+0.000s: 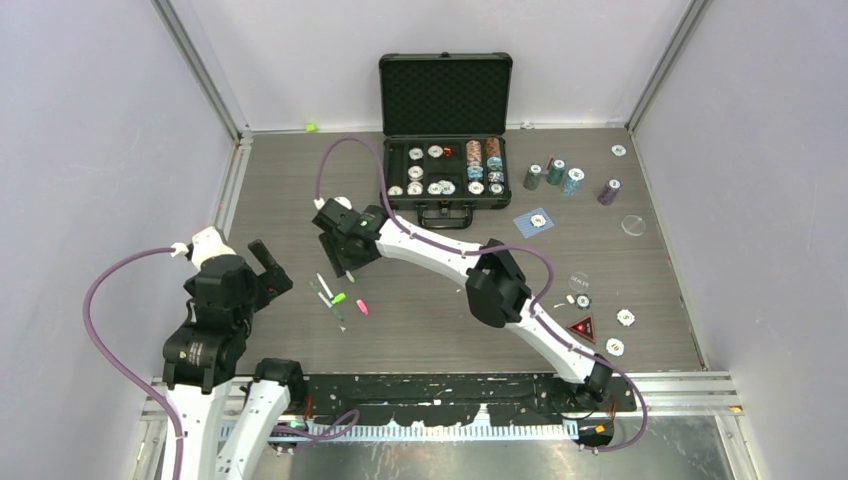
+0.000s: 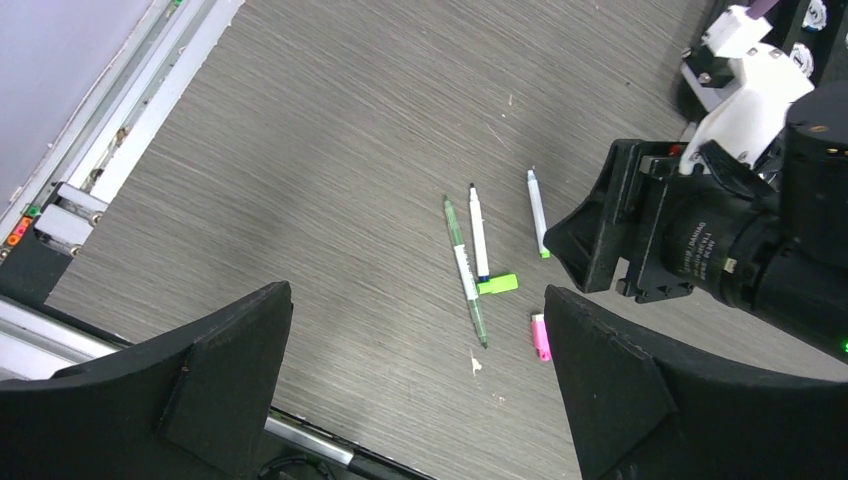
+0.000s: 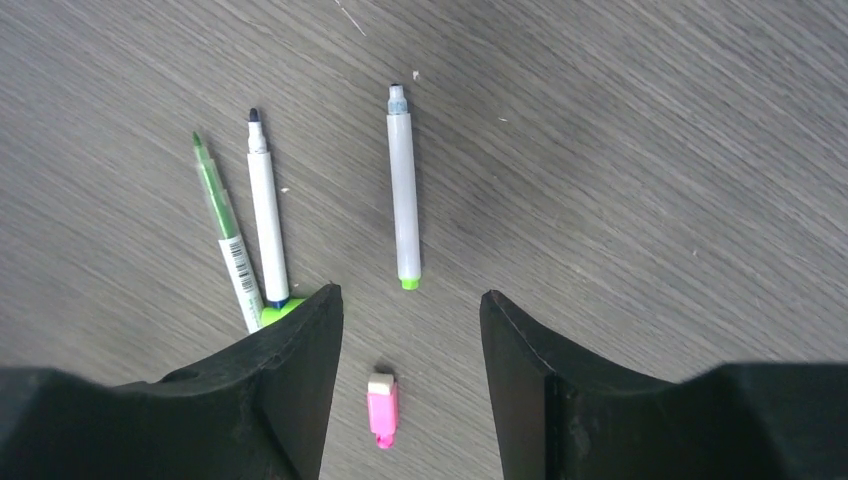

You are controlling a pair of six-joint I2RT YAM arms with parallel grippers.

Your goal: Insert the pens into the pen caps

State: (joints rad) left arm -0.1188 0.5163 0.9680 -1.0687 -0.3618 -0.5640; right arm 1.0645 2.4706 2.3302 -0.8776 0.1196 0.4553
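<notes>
green pen [image 3: 214, 198] — barcode label [image 3: 238, 266], unreadable | pink cap [image 3: 381, 408] between spread right end effector [image 3: 410, 295] | left end effector [image 2: 417, 292] — spread

Three pens on the table [image 1: 300, 180]: one green pen [image 3: 215, 200], two white pens [image 3: 267, 215] [image 3: 403, 190]. Two loose caps: one neon green cap [image 2: 497, 284], one pink cap [image 3: 381, 408].

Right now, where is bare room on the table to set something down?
Free: bare wood between the left rail and the black case. Crowded: around the pens and among the chips right of the case.
</notes>
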